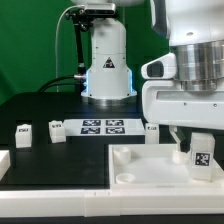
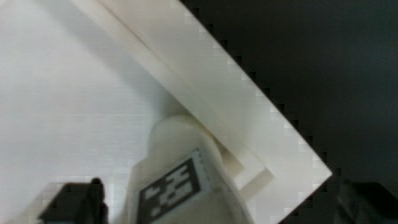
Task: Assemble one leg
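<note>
A leg (image 1: 201,156), a small white block with a black-and-white tag, stands upright on the near right corner of the large white panel (image 1: 140,165). My gripper (image 1: 198,143) hangs straight over it with a finger on each side. In the wrist view the leg (image 2: 173,185) sits between the two dark fingers (image 2: 75,202), with a strip of white panel (image 2: 71,90) showing between each finger and the leg. The jaws stand open around it. Two more legs (image 1: 22,135) (image 1: 57,131) lie on the black table at the exterior view's left.
The marker board (image 1: 105,126) lies in the middle of the table behind the panel. Another small white part (image 1: 151,129) sits just right of it. The arm's base (image 1: 108,70) stands at the back. A white part edge (image 1: 4,160) shows at the far left.
</note>
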Robot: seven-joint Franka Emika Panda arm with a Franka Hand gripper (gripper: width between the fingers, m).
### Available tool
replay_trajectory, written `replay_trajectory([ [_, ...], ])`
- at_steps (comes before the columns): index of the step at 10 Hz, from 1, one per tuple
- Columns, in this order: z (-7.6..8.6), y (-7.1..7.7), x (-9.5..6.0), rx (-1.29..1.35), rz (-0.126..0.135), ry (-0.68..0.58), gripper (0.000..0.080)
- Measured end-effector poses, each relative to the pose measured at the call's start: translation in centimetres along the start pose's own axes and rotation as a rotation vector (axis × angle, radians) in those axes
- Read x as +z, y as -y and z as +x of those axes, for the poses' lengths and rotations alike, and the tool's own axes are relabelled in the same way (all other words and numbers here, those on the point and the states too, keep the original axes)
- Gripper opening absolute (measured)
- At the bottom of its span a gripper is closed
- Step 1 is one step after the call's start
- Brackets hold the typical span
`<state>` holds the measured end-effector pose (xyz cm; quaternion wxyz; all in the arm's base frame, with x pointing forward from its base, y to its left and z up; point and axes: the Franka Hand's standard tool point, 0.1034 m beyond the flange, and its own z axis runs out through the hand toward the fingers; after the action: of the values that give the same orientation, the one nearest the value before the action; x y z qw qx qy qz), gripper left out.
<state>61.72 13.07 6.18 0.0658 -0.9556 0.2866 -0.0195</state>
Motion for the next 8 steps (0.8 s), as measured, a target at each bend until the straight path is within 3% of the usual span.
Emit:
replay_trajectory([
  [4,0.33,-0.43,0.22,-0.475,-0.018,-0.009,0.0649],
  [7,0.34,-0.47,0.26,-0.504,-0.017,-0.007,0.0603],
  [8,0.34,-0.47,0.26,-0.504,-0.017,-0.007,0.0427],
])
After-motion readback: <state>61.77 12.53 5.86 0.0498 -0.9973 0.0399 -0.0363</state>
